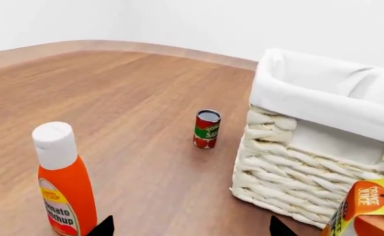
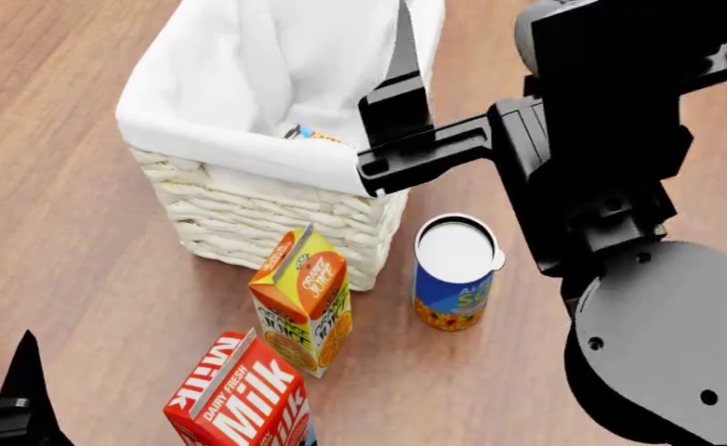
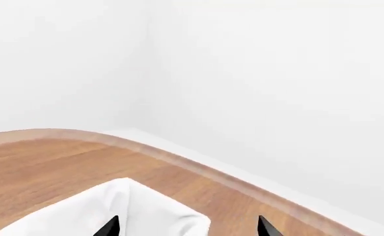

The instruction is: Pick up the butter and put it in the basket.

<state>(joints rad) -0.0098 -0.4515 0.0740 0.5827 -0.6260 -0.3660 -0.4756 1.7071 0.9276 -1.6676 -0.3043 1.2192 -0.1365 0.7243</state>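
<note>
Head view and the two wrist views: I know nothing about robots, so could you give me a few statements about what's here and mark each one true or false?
1. The basket has a white cloth folded over its rim. True.
2. The orange juice carton lies inside the basket. False: it stands outside, close to the basket's wicker wall.
3. The ketchup bottle has a white cap. True.
4. The right hand is clamped on the milk carton. False: that hand hangs open over the basket and holds nothing, while the milk carton stands near the juice carton.
5. The tomato sauce can stands upright on the wood, apart from the basket. True.
</note>
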